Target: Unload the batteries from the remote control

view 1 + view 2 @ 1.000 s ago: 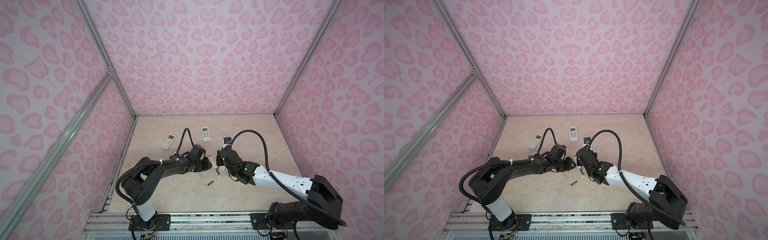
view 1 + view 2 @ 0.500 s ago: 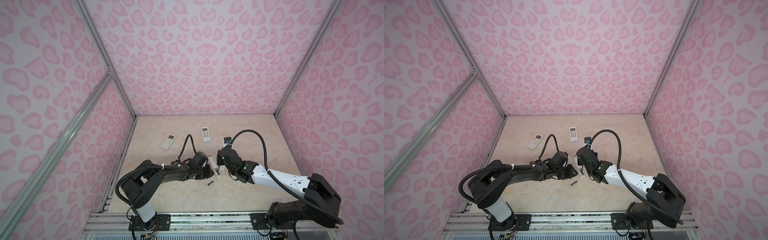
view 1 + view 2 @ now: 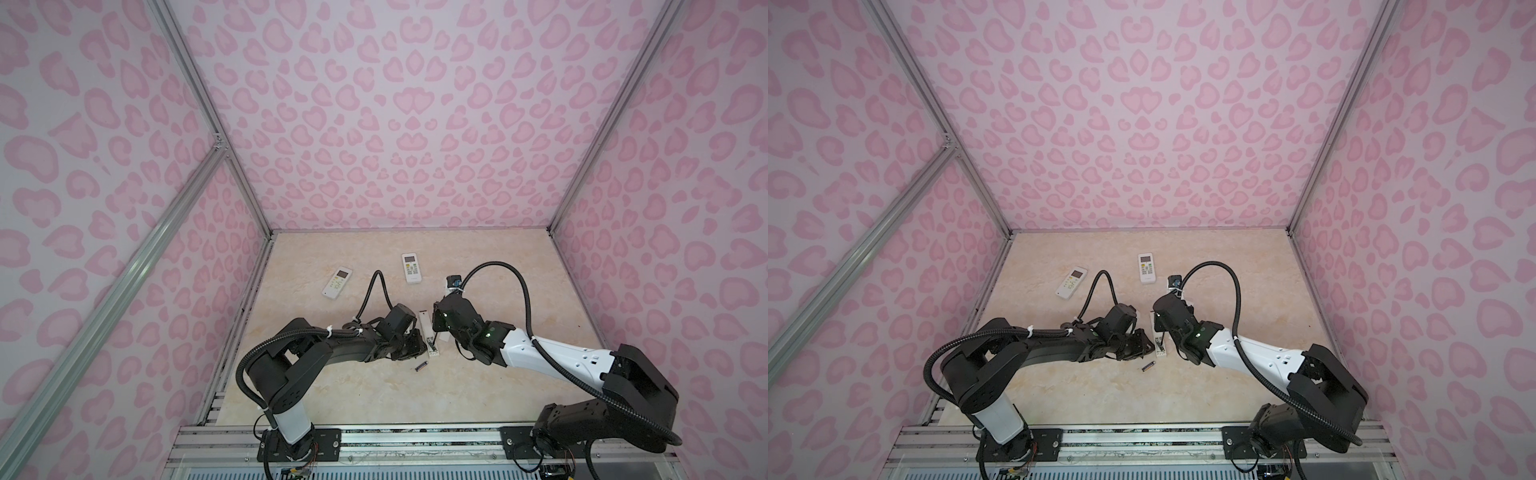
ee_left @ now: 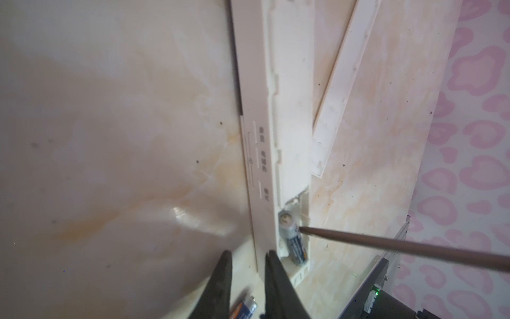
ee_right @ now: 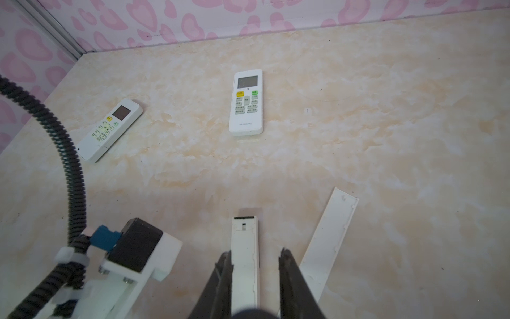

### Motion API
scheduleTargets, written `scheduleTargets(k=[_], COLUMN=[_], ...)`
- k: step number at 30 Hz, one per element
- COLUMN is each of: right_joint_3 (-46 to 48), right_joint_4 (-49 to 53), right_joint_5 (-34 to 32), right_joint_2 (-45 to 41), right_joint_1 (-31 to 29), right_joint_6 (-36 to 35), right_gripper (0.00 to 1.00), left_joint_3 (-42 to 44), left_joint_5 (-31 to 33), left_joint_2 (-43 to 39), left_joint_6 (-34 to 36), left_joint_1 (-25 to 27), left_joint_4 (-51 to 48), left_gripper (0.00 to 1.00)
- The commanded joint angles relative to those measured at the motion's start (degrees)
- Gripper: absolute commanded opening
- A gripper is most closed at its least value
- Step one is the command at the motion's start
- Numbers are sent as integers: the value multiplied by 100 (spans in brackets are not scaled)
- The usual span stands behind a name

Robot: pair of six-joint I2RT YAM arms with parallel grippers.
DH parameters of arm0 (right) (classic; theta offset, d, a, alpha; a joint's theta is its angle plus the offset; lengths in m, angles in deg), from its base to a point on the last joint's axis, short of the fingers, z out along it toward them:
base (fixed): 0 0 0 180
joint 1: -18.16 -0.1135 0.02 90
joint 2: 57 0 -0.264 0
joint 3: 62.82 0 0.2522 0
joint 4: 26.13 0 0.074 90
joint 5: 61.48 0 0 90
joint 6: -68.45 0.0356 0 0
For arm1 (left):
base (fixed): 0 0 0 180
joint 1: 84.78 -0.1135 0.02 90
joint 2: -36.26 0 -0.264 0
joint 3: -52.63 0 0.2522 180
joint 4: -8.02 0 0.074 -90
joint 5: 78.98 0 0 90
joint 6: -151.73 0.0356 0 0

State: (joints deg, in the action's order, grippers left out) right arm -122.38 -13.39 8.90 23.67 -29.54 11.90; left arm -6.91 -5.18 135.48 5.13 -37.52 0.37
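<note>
Batteries: one cell point(image 4: 294, 243) is sitting in the open bay of the remote point(image 4: 265, 165), which is resting near the middle of the table point(image 3: 374, 395). A loose cell point(image 3: 422, 366) is lying just beside the remote's end, toward the near edge.
Rod: a thin brown rod point(image 4: 386, 244) is touching the side of the seated cell close to its metal end; we cannot tell what is holding its other end.
Left claw point(image 4: 247, 256): its fingers are standing a narrow gap apart just left of the remote's near end; the remote is not between them.
Right claw point(image 5: 256, 252): its fingers are standing apart well above the remote, neither touching it. A dark rounded shape point(image 5: 248, 313) is showing between their roots, and we cannot tell whether they are clamping it.
Cover point(image 5: 329, 243): it is lying flat just beside the remote, toward the right edge.
Slip risk: we are judging that the tip is bearing on a smooth round cell, so it could skid off and jab the bay wall.
Shift risk: with neither claw clamping the remote, the prying push could slide or tip it.
Roll risk: a freed cell could pop out and roll toward the near edge.
Crowding risk: both claws and the rod are working close together, so a small slip could knock them into each other.
Other remotes: two point(image 5: 246, 102) point(image 5: 109, 129) are lying well apart toward the far edge; we are guessing their cells are still inside.
</note>
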Motion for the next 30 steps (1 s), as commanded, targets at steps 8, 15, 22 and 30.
scheduleTargets(k=[8,15,22,30], right_joint_3=[167,138,-20,-300], right_joint_4=[-364,-159,278,545], right_joint_5=[465,511,675,1097], right_joint_2=[37,11,38,229], right_joint_1=[143,208,320,336], right_joint_6=[407,421,411,373], right_gripper=[0,0,0,0], left_joint_3=[43,96,199,309], left_joint_5=[90,135,164,197], left_joint_2=[62,11,-61,-47], left_joint_6=[-59,-62,-93,-167], left_joint_1=[-6,-5,-6,11], left_joint_4=[146,127,109,146], left_gripper=[20,19,19,18])
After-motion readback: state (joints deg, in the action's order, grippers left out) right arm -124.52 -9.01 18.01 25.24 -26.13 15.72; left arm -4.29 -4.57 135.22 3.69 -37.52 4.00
